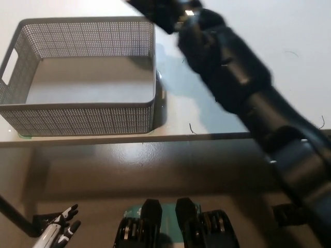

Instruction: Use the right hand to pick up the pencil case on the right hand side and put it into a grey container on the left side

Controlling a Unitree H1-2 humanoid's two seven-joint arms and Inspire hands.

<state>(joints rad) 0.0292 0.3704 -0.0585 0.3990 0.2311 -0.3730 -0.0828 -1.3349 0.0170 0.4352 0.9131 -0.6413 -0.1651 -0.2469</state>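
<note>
Pencil case cannot be made out for certain: only a dark blurred shape sits at the end of the right hand (155, 13) at the top edge of the frame, and whether that shape is the case or just fingers cannot be told.

Largest in view, the white worktop (248, 31) fills the upper half of the frame, its front edge running across the middle. The black right arm (243, 88) crosses it diagonally from the lower right corner up to the top centre, ending just above the top right corner of the grey container (83, 111). That mesh-walled container stands at the upper left of the frame, its inside showing a bare pale floor.

The white left hand (59, 232) rests at the lower left corner, below the worktop, fingers spread and holding nothing.
</note>
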